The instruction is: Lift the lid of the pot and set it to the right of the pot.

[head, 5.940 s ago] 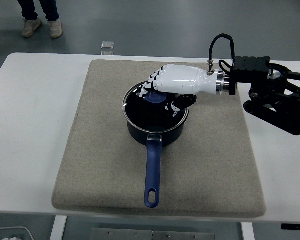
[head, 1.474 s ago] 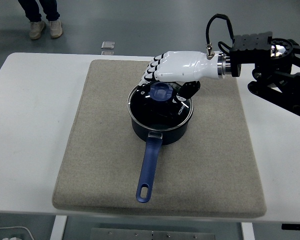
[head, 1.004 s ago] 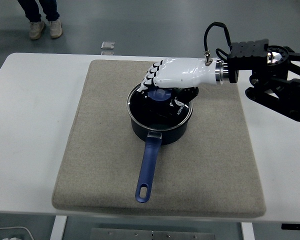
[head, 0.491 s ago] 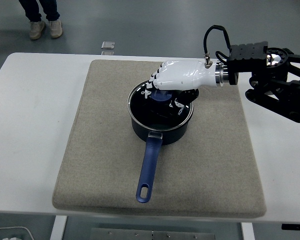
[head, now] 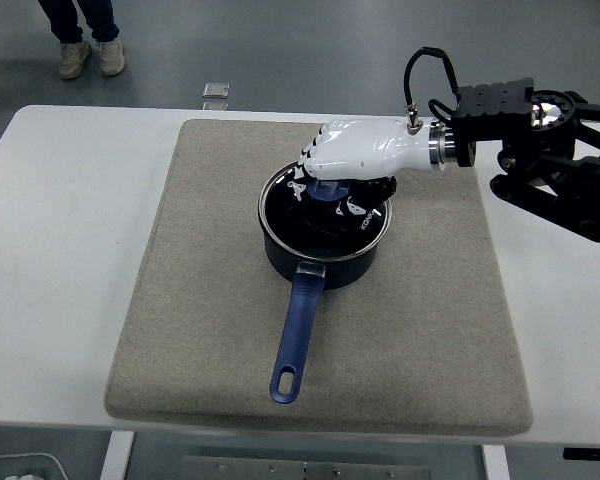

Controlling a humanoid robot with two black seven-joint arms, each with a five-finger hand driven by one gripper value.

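A dark blue pot [head: 320, 255] with a long blue handle [head: 296, 335] stands on the grey mat, its handle pointing toward the near edge. The glass lid [head: 320, 222] with a blue knob [head: 327, 191] rests on the pot. My right hand [head: 332, 172], white with black joints, reaches in from the right over the lid. Its fingers are curled down around the knob, with the thumb under the palm on the knob's right. The knob is mostly hidden by the hand. The left arm does not show.
A grey mat [head: 180, 300] covers the middle of the white table [head: 50, 250]. A small clear object [head: 216, 94] lies at the table's far edge. A person's feet [head: 80, 55] show at the top left. The black right arm [head: 550, 165] hangs over the table's right side.
The hand has barely moved over the lid, and its fingers remain closed around the knob. The pot handle has swung a little left over the earlier frames.
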